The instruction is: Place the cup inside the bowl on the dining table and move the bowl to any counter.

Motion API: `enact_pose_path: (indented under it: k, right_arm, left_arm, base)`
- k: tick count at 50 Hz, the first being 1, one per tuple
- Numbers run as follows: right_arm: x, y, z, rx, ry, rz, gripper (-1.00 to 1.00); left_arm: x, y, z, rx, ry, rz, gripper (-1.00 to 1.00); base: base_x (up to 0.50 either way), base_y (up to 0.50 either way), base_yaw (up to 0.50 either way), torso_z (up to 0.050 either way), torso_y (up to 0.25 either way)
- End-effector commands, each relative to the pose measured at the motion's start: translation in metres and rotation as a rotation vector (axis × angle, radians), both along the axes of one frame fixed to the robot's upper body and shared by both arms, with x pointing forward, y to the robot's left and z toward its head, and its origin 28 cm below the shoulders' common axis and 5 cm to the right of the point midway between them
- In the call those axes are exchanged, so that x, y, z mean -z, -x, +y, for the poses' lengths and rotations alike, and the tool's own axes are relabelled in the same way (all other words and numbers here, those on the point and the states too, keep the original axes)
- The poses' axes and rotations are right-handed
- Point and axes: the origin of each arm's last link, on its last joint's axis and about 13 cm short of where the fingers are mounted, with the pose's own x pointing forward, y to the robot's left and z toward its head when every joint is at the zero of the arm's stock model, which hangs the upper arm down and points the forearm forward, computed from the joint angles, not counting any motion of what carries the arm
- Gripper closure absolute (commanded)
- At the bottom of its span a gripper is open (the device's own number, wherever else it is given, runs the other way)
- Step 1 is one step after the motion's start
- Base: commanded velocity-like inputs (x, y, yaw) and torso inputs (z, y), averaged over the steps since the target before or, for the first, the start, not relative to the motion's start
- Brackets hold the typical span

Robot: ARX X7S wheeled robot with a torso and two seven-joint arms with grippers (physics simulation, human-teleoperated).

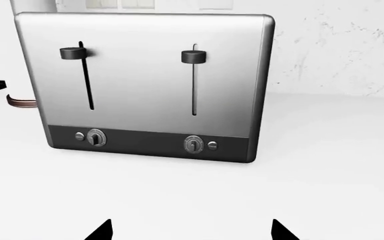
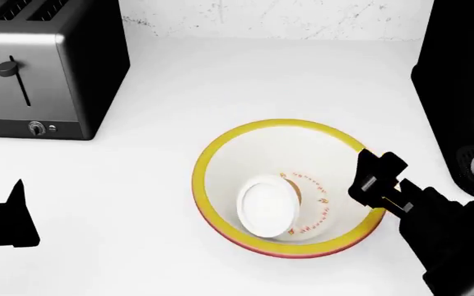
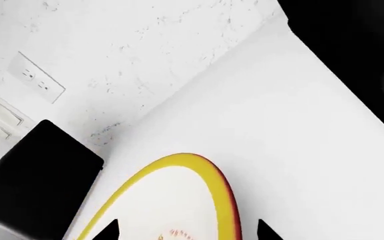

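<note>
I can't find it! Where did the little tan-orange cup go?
In the head view, the little tan-orange cup sits inside the big yellow-rimmed white bowl on the white counter, right of the silver toaster, beside the right gripper.

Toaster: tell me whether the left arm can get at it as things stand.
Probably yes. The left gripper hangs in front of the toaster, and in the left wrist view only bare counter lies between them. The bowl sits off to the side, out of that path.
</note>
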Motion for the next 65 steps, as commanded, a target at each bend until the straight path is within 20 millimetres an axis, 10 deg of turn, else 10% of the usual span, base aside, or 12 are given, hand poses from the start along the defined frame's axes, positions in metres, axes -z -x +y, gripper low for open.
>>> enact_pose_path:
  k: [1,23,44,65]
  right_arm:
    - [-0.017,0.005,-0.003,0.083,0.094,-0.08,-1.0]
    - [-0.015,0.029,0.009,0.095,0.881,-0.229,-1.0]
    - [-0.057,0.095,0.015,0.161,0.714,-0.482,-1.0]
    - [-0.113,0.094,0.021,0.149,0.8,-0.513,-1.0]
  left_arm:
    - [-0.001,0.0,0.0,0.003,0.0,-0.002,-1.0]
    - [-0.006,-0.009,-0.007,0.042,-0.002,-0.006,-1.0]
    - [-0.041,-0.007,-0.019,0.09,-0.046,-0.034,-1.0]
    - [-0.096,0.013,-0.025,0.135,-0.117,-0.106,-1.0]
  base:
    - [0.0,0.0,0.0,0.0,0.0]
    - [0.0,0.0,0.0,0.0,0.0]
    - [0.0,0.0,0.0,0.0,0.0]
    - [0.0,0.0,0.0,0.0,0.0]
